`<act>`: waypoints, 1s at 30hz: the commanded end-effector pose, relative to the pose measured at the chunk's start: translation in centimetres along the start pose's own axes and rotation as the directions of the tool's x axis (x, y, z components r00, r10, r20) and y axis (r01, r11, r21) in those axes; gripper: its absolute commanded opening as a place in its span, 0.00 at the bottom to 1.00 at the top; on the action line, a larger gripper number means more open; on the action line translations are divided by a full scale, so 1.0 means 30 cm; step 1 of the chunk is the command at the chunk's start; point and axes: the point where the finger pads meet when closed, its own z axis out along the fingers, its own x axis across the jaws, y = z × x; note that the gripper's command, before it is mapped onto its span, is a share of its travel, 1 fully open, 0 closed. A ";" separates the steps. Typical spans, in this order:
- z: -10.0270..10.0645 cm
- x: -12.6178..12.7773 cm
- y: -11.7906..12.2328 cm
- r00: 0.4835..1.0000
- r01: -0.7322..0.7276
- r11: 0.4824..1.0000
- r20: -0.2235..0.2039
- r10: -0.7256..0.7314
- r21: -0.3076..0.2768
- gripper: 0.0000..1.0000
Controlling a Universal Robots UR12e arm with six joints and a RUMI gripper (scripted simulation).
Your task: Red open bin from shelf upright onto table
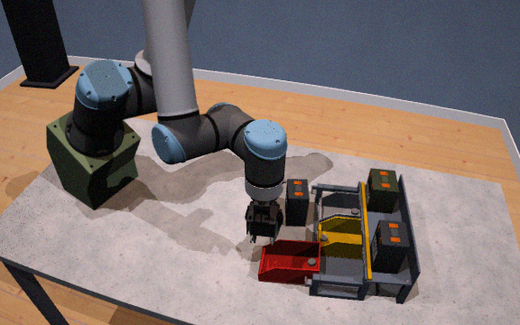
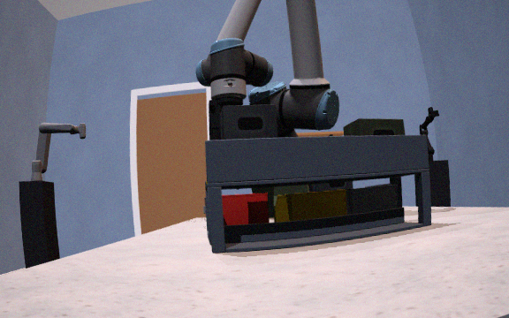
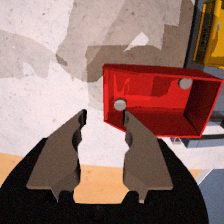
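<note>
The red open bin [image 1: 283, 273] [image 2: 237, 209] [image 3: 167, 102] is upright and juts out from the front of the grey-blue shelf [image 1: 415, 253] [image 2: 316, 155]; its far end is at the shelf's front edge. I cannot tell whether that end rests on the shelf. Two round grey parts [image 3: 120, 104] [image 3: 185, 83] lie in it, and one part [image 1: 311, 262] shows in the top view. My gripper [image 1: 263, 240] [image 3: 104, 110] points down with its fingers apart and nothing between them. It hangs above and beside the bin's near end. It is hidden in the exterior view.
A yellow bin [image 1: 341, 250] [image 2: 316, 205] [image 3: 220, 45] and a grey bin [image 1: 341, 203] [image 2: 376, 199] sit in the shelf beside the red one. Two dark boxes [image 1: 382, 203] [image 1: 391, 253] stand on top. Another dark box [image 1: 297, 209] stands close behind my gripper, by the shelf.
</note>
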 end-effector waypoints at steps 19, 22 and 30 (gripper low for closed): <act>0.017 0.002 0.001 1.000 0.000 1.000 -0.001 0.000 -0.001 0.26; 0.019 0.002 0.001 1.000 0.000 1.000 -0.001 0.000 -0.001 0.26; 0.026 0.002 0.001 1.000 0.000 1.000 -0.001 0.000 -0.001 0.26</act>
